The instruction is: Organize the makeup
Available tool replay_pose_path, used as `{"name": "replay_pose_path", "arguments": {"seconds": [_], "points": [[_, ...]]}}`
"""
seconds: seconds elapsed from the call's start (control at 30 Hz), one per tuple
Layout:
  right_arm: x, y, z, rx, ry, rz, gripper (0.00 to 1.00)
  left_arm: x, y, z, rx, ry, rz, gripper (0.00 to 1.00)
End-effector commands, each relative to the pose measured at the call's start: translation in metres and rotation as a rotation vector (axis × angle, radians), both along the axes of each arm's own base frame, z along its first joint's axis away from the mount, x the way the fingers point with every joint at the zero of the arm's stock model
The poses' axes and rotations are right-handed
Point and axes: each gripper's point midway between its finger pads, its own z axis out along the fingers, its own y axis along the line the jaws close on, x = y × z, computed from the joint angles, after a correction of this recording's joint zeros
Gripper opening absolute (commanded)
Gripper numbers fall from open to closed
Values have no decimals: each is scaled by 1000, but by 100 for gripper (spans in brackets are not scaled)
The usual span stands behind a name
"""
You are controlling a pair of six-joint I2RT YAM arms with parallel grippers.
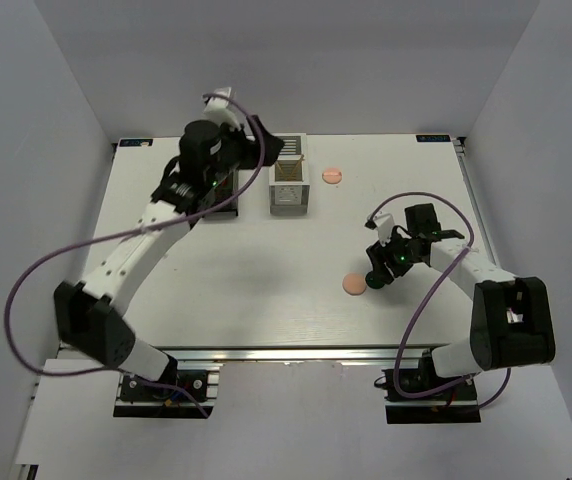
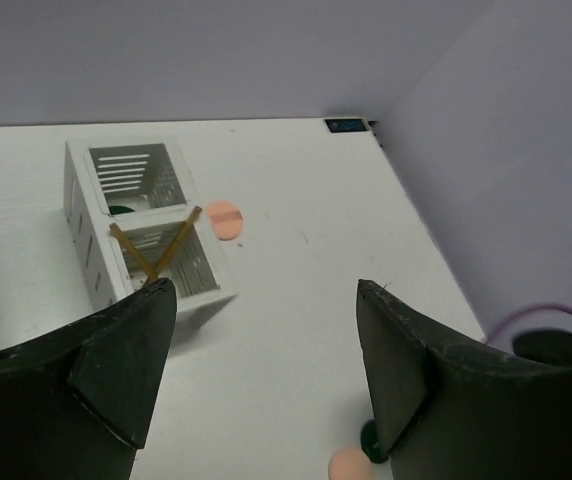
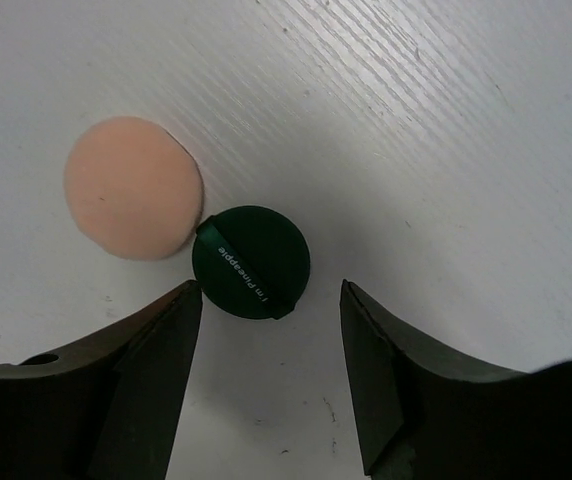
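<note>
A dark green round disc (image 3: 252, 261) lies flat on the table, touching a peach disc (image 3: 133, 187) on its left. My right gripper (image 3: 271, 290) hovers over the green disc, open, with the disc's near edge between its fingertips. In the top view this pair lies at the right front, green disc (image 1: 376, 283) beside peach disc (image 1: 353, 285). My left gripper (image 2: 266, 300) is open and holds nothing. Two thin wooden sticks (image 2: 156, 250) lean crossed in the white slatted box's (image 2: 91, 235) near compartment. Another dark green disc (image 2: 121, 211) lies in its far compartment. A second peach disc (image 1: 333, 175) lies right of that box.
A black slatted box (image 1: 224, 195) stands left of the white box (image 1: 289, 185), mostly covered by my left wrist. Grey walls close in the table on the left, right and back. Purple cables loop from both arms.
</note>
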Motion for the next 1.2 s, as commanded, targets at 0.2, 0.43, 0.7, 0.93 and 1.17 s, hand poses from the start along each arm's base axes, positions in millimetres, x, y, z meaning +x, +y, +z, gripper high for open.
{"name": "replay_pose_path", "arguments": {"seconds": [0.2,0.43,0.7,0.93,1.17], "points": [[-7,-8,-27,-137,33,21,60,-109,48,-70,-84,137,2,82],[-14,-5,-46,-159,64,24,40,-144,65,-101,-156,199,43,82],[-9,-6,-37,-162,2,31,0,-175,70,-136,-239,285,42,82],[87,33,71,0,-287,-4,0,-187,60,-163,-309,368,-8,82],[211,111,172,273,-444,-210,0,-202,45,-190,-395,493,-68,82]]}}
